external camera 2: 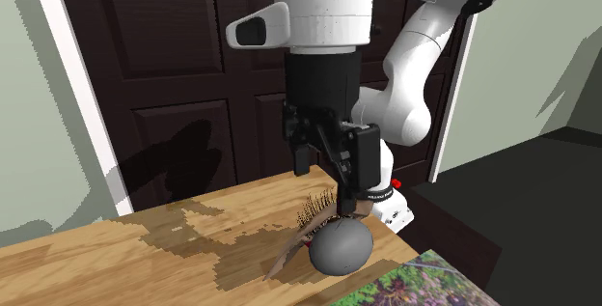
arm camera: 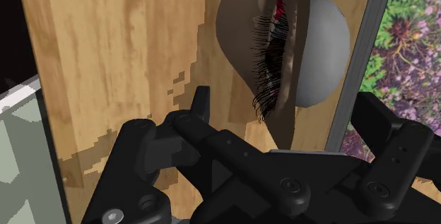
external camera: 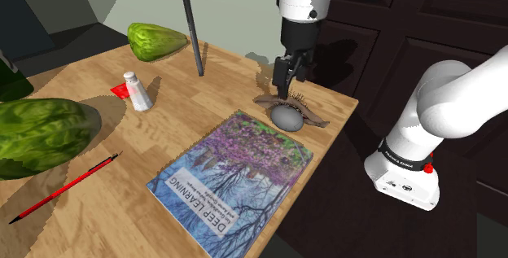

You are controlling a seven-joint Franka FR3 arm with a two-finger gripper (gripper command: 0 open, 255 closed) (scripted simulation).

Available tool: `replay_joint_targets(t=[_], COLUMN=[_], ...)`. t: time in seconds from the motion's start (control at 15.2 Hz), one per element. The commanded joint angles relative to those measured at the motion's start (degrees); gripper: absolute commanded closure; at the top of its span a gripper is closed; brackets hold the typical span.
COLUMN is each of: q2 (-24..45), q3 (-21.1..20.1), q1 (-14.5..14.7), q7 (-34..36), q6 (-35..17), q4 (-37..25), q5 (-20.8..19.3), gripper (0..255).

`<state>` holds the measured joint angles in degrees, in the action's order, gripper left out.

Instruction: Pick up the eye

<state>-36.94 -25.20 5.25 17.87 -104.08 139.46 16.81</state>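
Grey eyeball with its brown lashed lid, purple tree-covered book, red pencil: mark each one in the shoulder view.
grey eyeball with brown lashed lid (external camera: 285, 117), shoulder view, on the grey ball's rounded front.
purple tree-covered book (external camera: 232, 179), shoulder view, middle of the cover.
red pencil (external camera: 65, 187), shoulder view, midway along its shaft.

Light wooden worktop (external camera: 203, 126) set before a dark panelled door (external camera 2: 164, 63) with white frame (external camera 2: 82, 101); pale grey-green walls (external camera 2: 540, 43); dark floor (external camera 2: 521, 188).

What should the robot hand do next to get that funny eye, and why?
Probably go a little lower. The gripper hangs open just above the eye on the table, its fingers apart and not yet around it, so closing now would likely grab nothing.
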Motion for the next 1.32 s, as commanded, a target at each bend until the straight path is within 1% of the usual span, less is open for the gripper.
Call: replay_joint_targets(t=[0.0, 0.13, 0.26, 0.33, 0.92, 1.25], q2=[0.20, 0.39, 0.39, 0.32, 0.39, -0.06], q3=[-0.42, -0.71, -0.71, -0.70, -0.71, 0.20], q1=[0.11, 0.18, 0.18, 0.20, 0.18, -0.06], q7=[-0.01, -0.07, -0.07, -0.08, -0.07, 0.14], q6=[-1.58, -2.83, -2.83, -2.80, -2.83, 1.09], q4=[1.34, 2.41, 2.41, 2.45, 2.41, -1.06], q5=[0.31, 0.53, 0.53, 0.54, 0.53, -0.17], gripper=[0, 0, 0, 255, 255, 255])
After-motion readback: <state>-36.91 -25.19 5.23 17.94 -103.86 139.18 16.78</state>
